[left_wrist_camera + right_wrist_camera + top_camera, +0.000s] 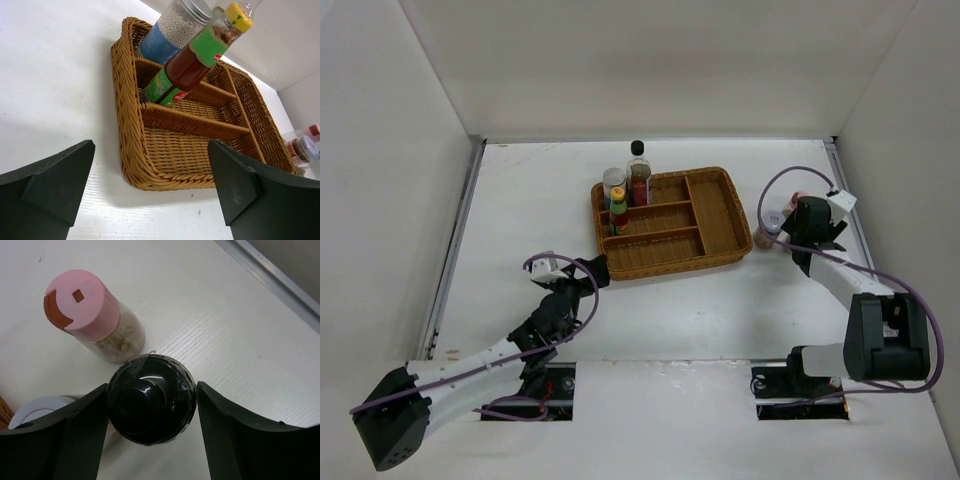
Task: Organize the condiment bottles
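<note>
Right wrist: dark-capped shaker (pixel 150 399) sits between right gripper (pixel 152 390) fingers (pixel 235 435), jaws pressed to both sides of the cap, so clamped on it. Pink-capped bottle (pixel 90 315) stands upright at shaker's 11 o'clk, close, contact can't be judged. White-lidded jar (pixel 40 410) at shaker's 9 o'clk, mostly hidden behind L-side finger. Top view: this group is off the tray, on table (pixel 520 200) just beside 3 o'clk edge of wicker tray (pixel 710 215); jar (pixel 772 222) nearest the tray, pink cap (pixel 800 198) behind it; shaker itself hidden under the wrist there. Other three stand inside the tray at its 10 o'clk corner: second white-lidded jar (pixel 613 180) w/ white granules and blue label, black-capped tall bottle (pixel 638 170) just at its 3 o'clk, both in far row; yellow-capped sauce bottle (pixel 618 210) one row nearer, at jar's 6 o'clk. Remaining compartments hold nothing visible. Left gripper (pixel 595 270) at tray's 7 o'clk corner, aimed at it; left wrist view shows jaws wide apart, nothing between them, fingers (pixel 50 190) off the wicker.
</note>
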`<state>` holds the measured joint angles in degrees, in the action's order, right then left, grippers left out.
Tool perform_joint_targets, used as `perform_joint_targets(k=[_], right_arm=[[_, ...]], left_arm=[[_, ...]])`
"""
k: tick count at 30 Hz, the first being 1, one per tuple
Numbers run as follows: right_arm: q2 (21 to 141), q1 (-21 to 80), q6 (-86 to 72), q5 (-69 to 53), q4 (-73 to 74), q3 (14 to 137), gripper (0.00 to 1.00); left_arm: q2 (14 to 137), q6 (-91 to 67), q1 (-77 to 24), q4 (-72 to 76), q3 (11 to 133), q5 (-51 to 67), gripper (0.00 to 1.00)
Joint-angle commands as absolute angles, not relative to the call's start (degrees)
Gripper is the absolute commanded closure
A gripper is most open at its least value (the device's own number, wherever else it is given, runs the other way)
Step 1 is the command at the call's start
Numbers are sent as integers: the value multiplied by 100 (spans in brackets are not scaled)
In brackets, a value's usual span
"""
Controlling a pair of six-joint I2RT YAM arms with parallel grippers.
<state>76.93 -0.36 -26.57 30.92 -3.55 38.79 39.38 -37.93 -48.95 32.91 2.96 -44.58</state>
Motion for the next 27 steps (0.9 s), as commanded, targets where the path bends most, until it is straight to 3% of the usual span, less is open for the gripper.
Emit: perform_joint_targets(k=[1, 7, 12, 19, 27], right_arm=[[7296, -101, -2812, 3269, -765, 3683, 44], [5786, 249, -2716, 3743, -107, 3875, 49], [5519, 1189, -2611, 3499, 70, 4569, 50], [7230, 2798, -2628, 2761, -852, 5755, 50], [9367, 3177, -2488, 2294, -1081, 7548, 50]], left_arm=[[3963, -3841, -4935, 3630, 62, -4482, 0], [3990, -3841, -4996, 3674, 70, -4491, 0], [3850, -3823, -4961, 3683, 53, -4474, 0], [3534, -3771, -4838, 3507, 18, -4474, 0], [3428, -3771, -4364, 3331, -17, -4526, 0]])
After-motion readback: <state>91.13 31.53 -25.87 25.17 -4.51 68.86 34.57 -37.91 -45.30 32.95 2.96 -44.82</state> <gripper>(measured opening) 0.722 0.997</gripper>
